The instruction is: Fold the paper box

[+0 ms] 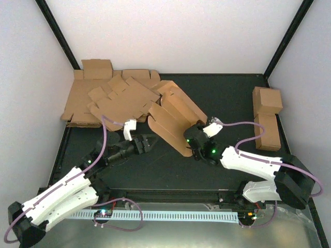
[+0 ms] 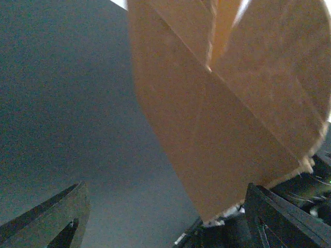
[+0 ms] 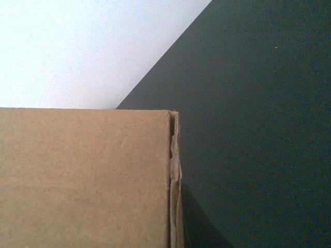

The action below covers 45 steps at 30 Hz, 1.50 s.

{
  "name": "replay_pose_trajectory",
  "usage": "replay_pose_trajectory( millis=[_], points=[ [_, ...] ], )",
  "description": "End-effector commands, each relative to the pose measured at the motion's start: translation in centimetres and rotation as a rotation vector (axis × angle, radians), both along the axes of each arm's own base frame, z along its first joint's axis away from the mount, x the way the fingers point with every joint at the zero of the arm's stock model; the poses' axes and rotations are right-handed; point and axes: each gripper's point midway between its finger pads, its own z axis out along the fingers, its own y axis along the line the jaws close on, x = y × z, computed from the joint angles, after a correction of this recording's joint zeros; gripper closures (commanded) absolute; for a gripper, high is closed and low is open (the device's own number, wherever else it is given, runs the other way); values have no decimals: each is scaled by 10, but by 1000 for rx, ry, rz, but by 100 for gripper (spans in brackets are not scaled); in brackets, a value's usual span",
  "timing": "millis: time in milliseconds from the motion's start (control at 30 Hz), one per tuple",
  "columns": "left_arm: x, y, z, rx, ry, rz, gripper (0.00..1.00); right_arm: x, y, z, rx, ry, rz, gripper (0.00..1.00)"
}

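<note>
Cardboard: one paper box (image 1: 168,120), two finished cartons (image 1: 267,101), one blank stack (image 1: 88,101).

Top view. A stack of flat brown blanks (image 1: 83,106) lies in the upper left of the frame, its tabbed edges fanned unevenly, against the rear corner. Two closed brown cartons (image 1: 268,116) sit end to end at the right edge. Both rest on the dark counter (image 1: 165,173). White walls (image 1: 170,36) enclose the rear and sides. A white slotted strip (image 1: 170,215) runs along the bottom.
</note>
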Motion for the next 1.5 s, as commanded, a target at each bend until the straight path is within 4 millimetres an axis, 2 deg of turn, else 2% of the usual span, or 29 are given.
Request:
replay_pose_trajectory(
  millis=[0, 267, 500, 733, 933, 1100, 1200, 1333, 1467],
  points=[
    [-14, -26, 59, -140, -114, -107, 16, 4, -13, 6, 7, -30, -110, 98],
    [-31, -28, 67, -210, -174, -68, 14, 4, -16, 5, -15, -43, -130, 98],
    [-11, -29, 36, -97, -63, 33, 15, 3, -14, 12, 2, -68, -111, 98],
    [0, -10, 21, -45, -22, 152, 17, 0, -14, 13, 10, -71, -104, 98],
    [3, -6, -1, -29, 49, 198, 3, -1, -14, 14, 11, -77, -103, 98],
    [3, -18, 9, -43, -11, 144, 1, -1, -12, 16, 13, -81, -93, 98],
    [4, -23, 18, -31, -49, 122, 9, -1, -10, 17, 10, -86, -88, 98],
    [8, -20, 22, -19, -75, 149, 31, -2, -11, 18, 12, -88, -87, 98],
    [13, -14, 18, -5, -79, 185, 50, -3, -9, 19, 17, -91, -83, 98]
  ],
)
